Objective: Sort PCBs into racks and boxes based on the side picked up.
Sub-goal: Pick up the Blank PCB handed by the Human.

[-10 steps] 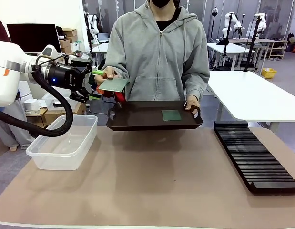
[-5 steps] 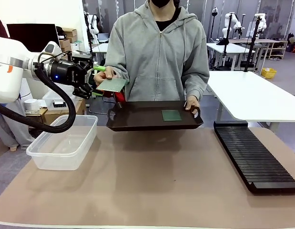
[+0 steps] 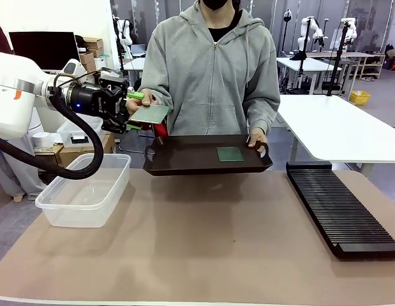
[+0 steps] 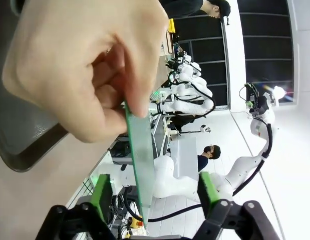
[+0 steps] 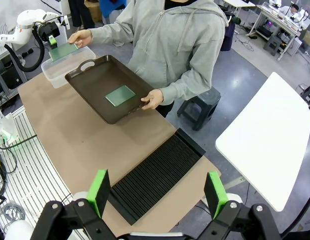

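Upper left, the left gripper point(image 3: 131, 111) has slid in around the PCB point(image 3: 150, 114) held in the person's hand point(image 3: 141, 99), fingers apart either side; right gripper point(image 5: 156, 194) gapes empty; other PCB point(image 3: 230, 153) mid-frame on the tray point(image 3: 184, 160)

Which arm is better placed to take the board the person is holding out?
Left. The left gripper straddles the edge of the held PCB; the right gripper hangs far off by the rack.
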Tool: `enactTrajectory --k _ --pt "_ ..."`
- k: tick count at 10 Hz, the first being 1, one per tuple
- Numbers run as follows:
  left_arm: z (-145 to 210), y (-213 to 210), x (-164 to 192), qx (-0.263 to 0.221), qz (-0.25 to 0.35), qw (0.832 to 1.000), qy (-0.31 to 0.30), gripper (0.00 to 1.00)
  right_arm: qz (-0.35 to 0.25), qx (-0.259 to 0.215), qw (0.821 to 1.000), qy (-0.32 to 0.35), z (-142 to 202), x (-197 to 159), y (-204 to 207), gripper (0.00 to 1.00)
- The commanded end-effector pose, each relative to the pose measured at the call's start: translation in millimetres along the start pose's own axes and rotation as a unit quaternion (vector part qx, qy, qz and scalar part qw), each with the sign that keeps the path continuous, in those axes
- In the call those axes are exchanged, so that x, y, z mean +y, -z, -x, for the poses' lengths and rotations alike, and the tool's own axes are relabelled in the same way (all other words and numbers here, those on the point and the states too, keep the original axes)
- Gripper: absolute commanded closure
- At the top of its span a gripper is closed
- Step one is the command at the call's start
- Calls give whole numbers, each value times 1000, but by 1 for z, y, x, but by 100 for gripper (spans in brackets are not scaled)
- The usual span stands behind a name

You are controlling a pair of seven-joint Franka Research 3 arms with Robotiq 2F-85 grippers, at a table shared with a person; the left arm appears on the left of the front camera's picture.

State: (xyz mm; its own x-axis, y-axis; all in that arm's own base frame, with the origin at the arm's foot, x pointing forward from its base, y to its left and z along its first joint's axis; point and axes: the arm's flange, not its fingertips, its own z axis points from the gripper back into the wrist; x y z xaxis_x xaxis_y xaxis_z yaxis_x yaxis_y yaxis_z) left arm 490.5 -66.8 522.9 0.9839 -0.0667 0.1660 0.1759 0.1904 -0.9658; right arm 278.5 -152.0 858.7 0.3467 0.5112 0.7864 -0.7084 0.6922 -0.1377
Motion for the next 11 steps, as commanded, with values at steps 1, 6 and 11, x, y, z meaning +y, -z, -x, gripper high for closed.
enactTrajectory --k 1,6,11 --pt "-6 -2 2 9 28 999 15 71 -2 0 1000 -1 0 2 1 0" --pt "-7 -5 6 11 48 999 8 100 -2 0 1000 -1 0 2 1 0" --pt "3 -6 8 12 52 999 -4 100 -2 0 1000 -1 0 2 1 0"
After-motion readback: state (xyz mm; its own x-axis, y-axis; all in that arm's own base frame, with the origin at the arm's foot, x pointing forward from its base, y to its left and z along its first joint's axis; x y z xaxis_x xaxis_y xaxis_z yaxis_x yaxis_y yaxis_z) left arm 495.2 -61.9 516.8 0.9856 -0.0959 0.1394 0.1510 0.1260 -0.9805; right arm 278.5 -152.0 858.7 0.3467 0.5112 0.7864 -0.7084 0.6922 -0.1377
